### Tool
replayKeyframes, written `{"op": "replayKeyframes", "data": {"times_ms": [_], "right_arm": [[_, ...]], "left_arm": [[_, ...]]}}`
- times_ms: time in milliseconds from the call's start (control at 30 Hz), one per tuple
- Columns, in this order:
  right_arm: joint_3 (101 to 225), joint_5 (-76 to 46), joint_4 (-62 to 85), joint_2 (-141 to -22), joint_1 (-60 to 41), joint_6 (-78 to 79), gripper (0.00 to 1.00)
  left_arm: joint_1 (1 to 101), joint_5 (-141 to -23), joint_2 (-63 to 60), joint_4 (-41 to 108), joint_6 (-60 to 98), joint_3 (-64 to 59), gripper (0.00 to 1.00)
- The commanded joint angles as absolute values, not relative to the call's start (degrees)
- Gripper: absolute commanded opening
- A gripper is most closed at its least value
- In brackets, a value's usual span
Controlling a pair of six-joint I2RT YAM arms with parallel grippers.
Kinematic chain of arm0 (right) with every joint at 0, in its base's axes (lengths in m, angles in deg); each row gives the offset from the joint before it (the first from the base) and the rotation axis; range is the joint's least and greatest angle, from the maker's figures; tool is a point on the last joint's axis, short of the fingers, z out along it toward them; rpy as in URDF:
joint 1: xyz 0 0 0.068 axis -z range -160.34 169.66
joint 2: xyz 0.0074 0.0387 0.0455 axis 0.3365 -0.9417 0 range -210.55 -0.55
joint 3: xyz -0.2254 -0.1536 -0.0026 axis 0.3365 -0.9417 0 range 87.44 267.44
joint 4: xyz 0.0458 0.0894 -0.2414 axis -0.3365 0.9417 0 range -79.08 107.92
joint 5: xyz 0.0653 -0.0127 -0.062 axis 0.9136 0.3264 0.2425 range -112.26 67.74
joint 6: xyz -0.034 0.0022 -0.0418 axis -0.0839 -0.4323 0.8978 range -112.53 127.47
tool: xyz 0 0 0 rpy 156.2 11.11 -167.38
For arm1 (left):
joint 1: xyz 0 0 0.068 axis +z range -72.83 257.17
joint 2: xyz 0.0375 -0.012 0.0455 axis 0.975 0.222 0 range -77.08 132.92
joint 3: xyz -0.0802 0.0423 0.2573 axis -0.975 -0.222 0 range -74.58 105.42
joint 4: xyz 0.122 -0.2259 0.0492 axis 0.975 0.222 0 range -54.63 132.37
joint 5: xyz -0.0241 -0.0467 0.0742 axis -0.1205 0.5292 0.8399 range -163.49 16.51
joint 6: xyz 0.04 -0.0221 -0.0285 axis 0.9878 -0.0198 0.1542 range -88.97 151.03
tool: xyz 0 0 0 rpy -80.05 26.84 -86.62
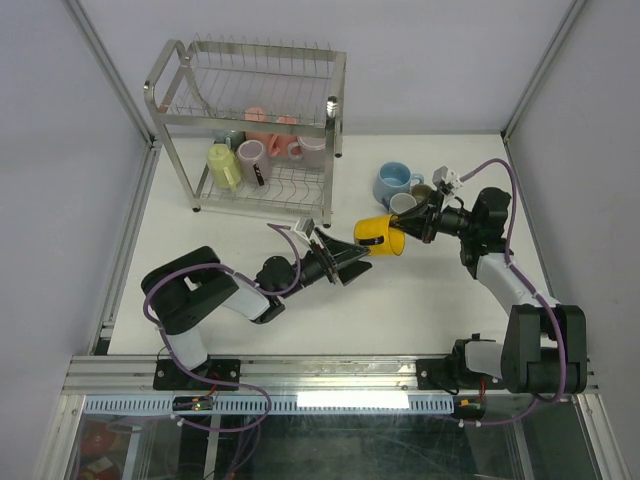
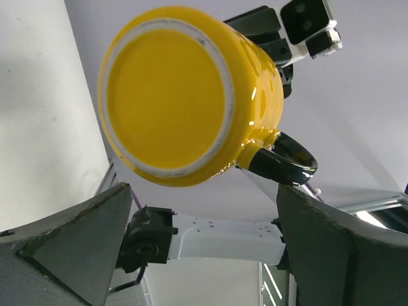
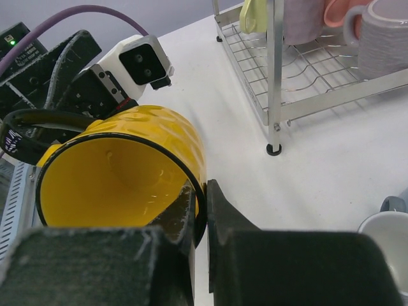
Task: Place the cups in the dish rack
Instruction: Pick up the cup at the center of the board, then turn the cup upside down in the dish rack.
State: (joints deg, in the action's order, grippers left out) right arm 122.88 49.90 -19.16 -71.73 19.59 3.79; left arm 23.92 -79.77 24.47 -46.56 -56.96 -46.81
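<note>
My right gripper [image 1: 403, 234] is shut on the rim of a yellow mug [image 1: 380, 237] with a black handle and holds it on its side above the table. In the right wrist view one finger is inside the mug [image 3: 121, 185] and one outside, pinching the wall at the gripper [image 3: 203, 205]. My left gripper [image 1: 352, 260] is open, its fingers spread just short of the mug's base [image 2: 167, 89], which fills the left wrist view above the gripper [image 2: 203, 194]. The chrome dish rack [image 1: 178, 120] stands at the back left, with several mugs on its lower shelf.
A light blue mug [image 1: 396, 183], a white-grey mug [image 1: 405, 204] and an olive mug [image 1: 423, 191] stand on the table behind the right gripper. The rack's upper shelf [image 1: 255, 80] holds nothing. The rack's front leg [image 3: 275, 76] stands near the held mug.
</note>
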Motion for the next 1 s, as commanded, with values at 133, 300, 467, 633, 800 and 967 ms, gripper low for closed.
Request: {"op": "replayKeyframes", "data": {"times_ms": [133,300,467,633,800,967], "right_arm": [[123.9,49.5,-30.8,-69.1,22.6,-7.5,0.00],[123.3,48.9,-31.4,-67.7,24.5,-6.4,0.00],[124.4,50.0,-22.9,-66.2,24.7,8.0,0.00],[126.5,50.5,-13.9,-64.6,24.6,22.1,0.00],[129.9,50.8,-3.8,-64.1,23.8,34.8,0.00],[134.0,51.9,7.0,-64.4,21.0,45.1,0.00]], "left_arm": [[22.8,-79.1,22.9,-64.7,-58.4,-47.4,0.91],[22.4,-79.5,21.9,-64.7,-58.5,-49.8,0.91],[22.3,-80.4,18.8,-64.7,-58.4,-50.1,0.94],[22.4,-80.3,17.0,-64.6,-58.0,-51.0,0.99],[22.5,-81.1,18.2,-64.6,-59.1,-50.8,0.99],[22.4,-83.6,21.4,-64.7,-61.9,-48.4,0.98]]}}
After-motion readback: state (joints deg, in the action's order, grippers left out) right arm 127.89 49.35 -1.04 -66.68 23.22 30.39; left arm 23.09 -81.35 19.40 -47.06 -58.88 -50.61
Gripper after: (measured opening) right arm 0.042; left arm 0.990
